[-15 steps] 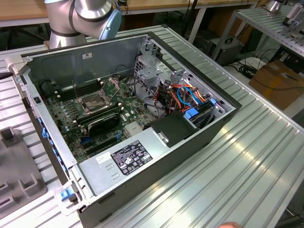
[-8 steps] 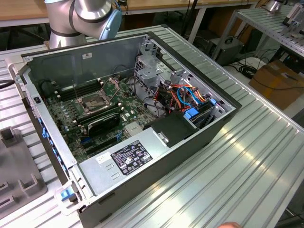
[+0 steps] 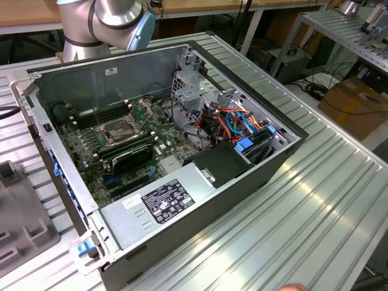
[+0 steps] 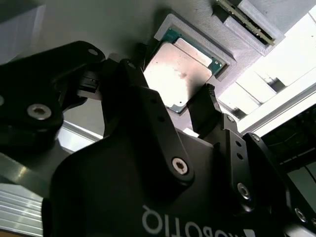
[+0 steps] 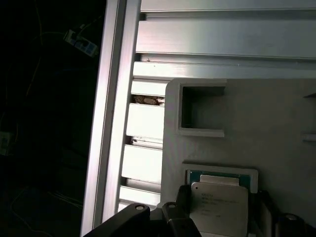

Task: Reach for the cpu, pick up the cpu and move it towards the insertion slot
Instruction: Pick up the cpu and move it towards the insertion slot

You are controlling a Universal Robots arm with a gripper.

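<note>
The cpu [image 4: 180, 74] is a pale silvery square chip on a green base, lying flat in a recess of a grey holder [image 4: 197, 29]. In both wrist views my gripper [image 4: 175, 79] is open around it, one black finger close beside each of two opposite edges. The first wrist view shows the cpu [image 5: 219, 207] between the fingertips [image 5: 183, 200], still seated in the holder [image 5: 276, 128]. The insertion slot [image 3: 123, 129], a silver-framed socket with a dark centre, sits on the motherboard inside the open computer case in the exterior view, with its metal plate hinged up behind it.
The case's walls [image 3: 254, 182] surround the board. A power supply [image 3: 163, 200] and a drive cage with blue and orange cables [image 3: 242, 124] fill its near side. A memory stick [image 4: 244, 19] lies on the holder beyond the cpu. The ribbed aluminium table [image 3: 315, 200] carries everything.
</note>
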